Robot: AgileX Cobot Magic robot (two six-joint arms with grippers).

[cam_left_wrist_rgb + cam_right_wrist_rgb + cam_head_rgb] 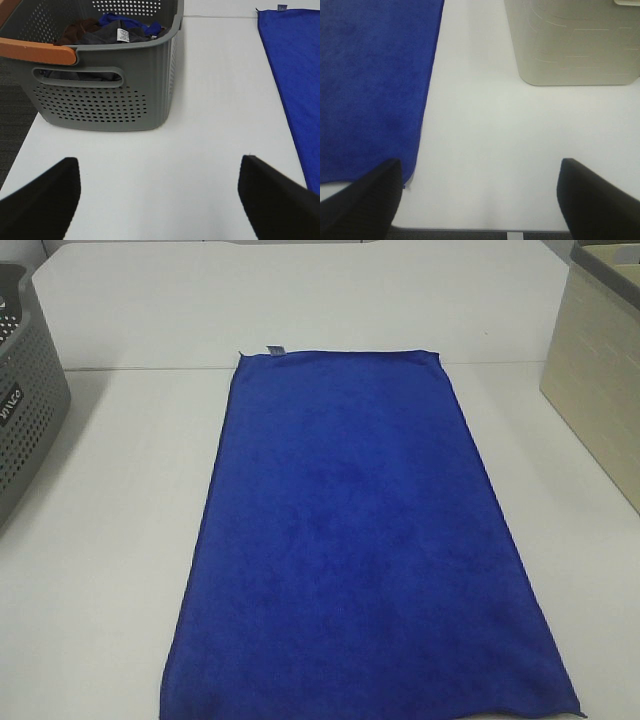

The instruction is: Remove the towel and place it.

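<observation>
From the high camera, the towel (350, 540) is seen spread flat in the middle of the white table (110, 540), its long side running from near to far. It is a deep royal blue with a soft nap, stitched edges and a small tag (274, 349) at its far left corner; its near edge is slightly wavy. A grey perforated basket (25, 410) stands at the left edge, and a beige bin (600, 370) at the right. Neither arm is seen in this view.

In the left wrist view, the left gripper (160, 197) is held wide open over bare table, with nothing between its fingers. The basket, with an orange handle (37, 50), contains dark clothes (107, 30). The towel's left edge lies well apart from it.

In the right wrist view, the right gripper (480, 197) is likewise spread wide and holds nothing. The towel's near right corner lies just beside one finger (362, 200); the beige bin stands farther off.
</observation>
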